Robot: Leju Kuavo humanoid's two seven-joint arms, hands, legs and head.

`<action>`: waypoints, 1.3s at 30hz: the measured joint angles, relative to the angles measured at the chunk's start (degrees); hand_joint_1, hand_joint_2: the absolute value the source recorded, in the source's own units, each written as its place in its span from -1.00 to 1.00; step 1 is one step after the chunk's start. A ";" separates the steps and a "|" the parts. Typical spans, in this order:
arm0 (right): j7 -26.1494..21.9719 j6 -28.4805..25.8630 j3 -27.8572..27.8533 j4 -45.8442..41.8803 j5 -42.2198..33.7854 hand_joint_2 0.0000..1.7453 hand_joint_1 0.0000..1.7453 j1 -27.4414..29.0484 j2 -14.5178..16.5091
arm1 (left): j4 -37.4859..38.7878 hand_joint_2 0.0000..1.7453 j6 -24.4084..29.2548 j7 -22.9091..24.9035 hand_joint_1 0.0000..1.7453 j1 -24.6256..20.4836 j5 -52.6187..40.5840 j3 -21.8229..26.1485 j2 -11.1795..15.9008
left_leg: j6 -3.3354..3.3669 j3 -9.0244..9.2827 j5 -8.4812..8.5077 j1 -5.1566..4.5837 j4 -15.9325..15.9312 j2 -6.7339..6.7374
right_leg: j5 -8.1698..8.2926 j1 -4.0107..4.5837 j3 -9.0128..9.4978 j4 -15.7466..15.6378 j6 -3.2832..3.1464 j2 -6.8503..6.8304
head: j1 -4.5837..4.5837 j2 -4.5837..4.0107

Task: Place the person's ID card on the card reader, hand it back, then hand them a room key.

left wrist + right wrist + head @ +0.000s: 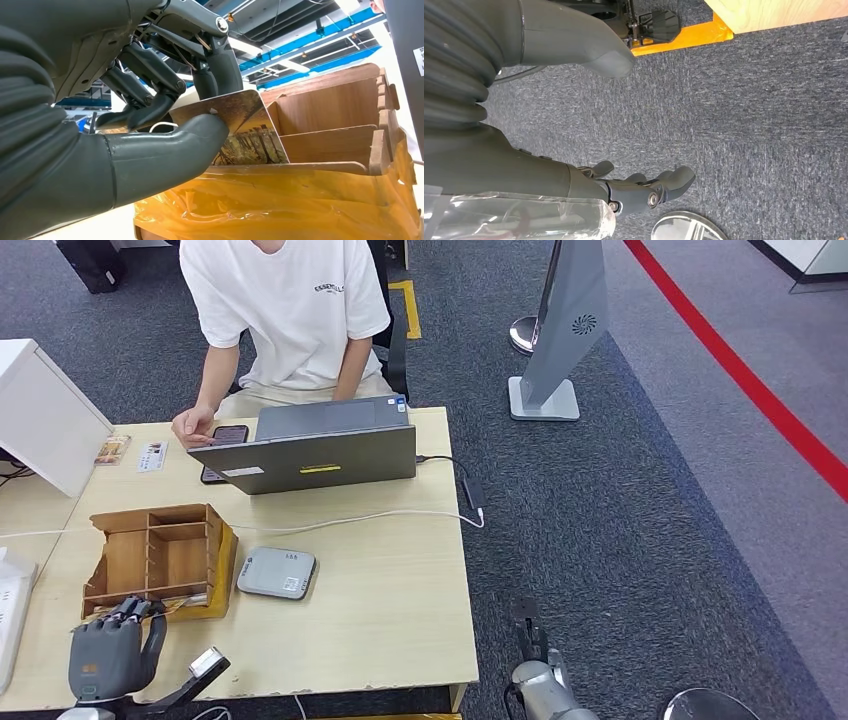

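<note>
My left hand [112,645] is at the near end of the wooden card box [160,558] on the table's left. In the left wrist view the hand [165,125] pinches a room key card [250,140] with a printed picture between thumb and fingers, its lower part still in the box's [330,145] near slot. The grey card reader [275,572] lies flat just right of the box, nothing on it. My right hand [644,190] hangs beside the table over the carpet, fingers apart and holding nothing. The person [285,310] sits behind the laptop with a hand on a phone [228,436].
An open grey laptop [310,455] stands at the far middle of the table [400,610], its white cable [380,515] running across the top. Two small cards [130,452] lie far left by a white box [40,415]. A grey sign stand [560,330] is on the carpet.
</note>
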 joint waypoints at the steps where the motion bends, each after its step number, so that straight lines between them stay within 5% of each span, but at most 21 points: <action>1: 0.00 0.01 0.00 0.00 0.00 1.00 -1.00 0.00 -0.01 | 0.08 1.00 0.00 0.03 1.00 -0.04 0.09 -0.08 0.03 | 0.00 0.00 0.00 0.00 0.00 0.00 | 0.00 0.00 0.00 0.00 0.00 0.00 | 0.00 0.00; 14: 0.56 -0.50 -0.04 0.00 -0.48 1.00 -1.00 0.08 -0.06 | -5.18 1.00 0.02 0.03 1.00 2.20 1.49 -2.58 -1.32 | 0.00 0.00 -0.01 0.00 0.01 0.01 | 0.00 0.00 -0.01 -0.01 0.00 0.01 | 0.00 0.00; 22: 0.63 -0.90 -0.55 0.00 -1.52 1.00 -1.00 0.28 -0.68 | -22.54 1.00 0.04 12.16 1.00 9.46 -0.39 -15.80 -0.09 | 0.02 -0.02 -0.03 -0.01 0.01 0.01 | -0.01 0.00 -0.03 -0.03 0.01 0.01 | 0.02 0.00; 30: 0.51 -0.89 -1.30 -0.07 -2.11 1.00 -1.00 0.67 -1.14 | -36.29 1.00 0.04 13.11 1.00 13.57 1.21 -25.92 2.19 | 0.01 -0.01 -0.02 -0.01 0.01 0.00 | -0.01 0.00 -0.03 -0.03 0.00 0.00 | 0.01 0.00; 34: 0.67 -0.39 -1.66 -0.09 -1.35 1.00 -1.00 0.79 -1.21 | -39.41 1.00 0.01 14.27 1.00 10.92 2.47 -29.60 2.58 | 0.01 0.00 -0.01 -0.01 0.01 -0.02 | 0.00 0.00 -0.02 -0.03 0.00 -0.04 | 0.01 0.00; 39: 1.03 0.13 -1.66 -0.09 0.54 1.00 -1.00 0.61 -0.84 | -37.18 1.00 -0.21 18.11 1.00 -0.12 2.47 -33.22 2.65 | -0.05 -0.01 0.14 0.00 0.01 -0.14 | 0.12 0.00 0.02 0.00 -0.05 -0.16 | 0.01 0.00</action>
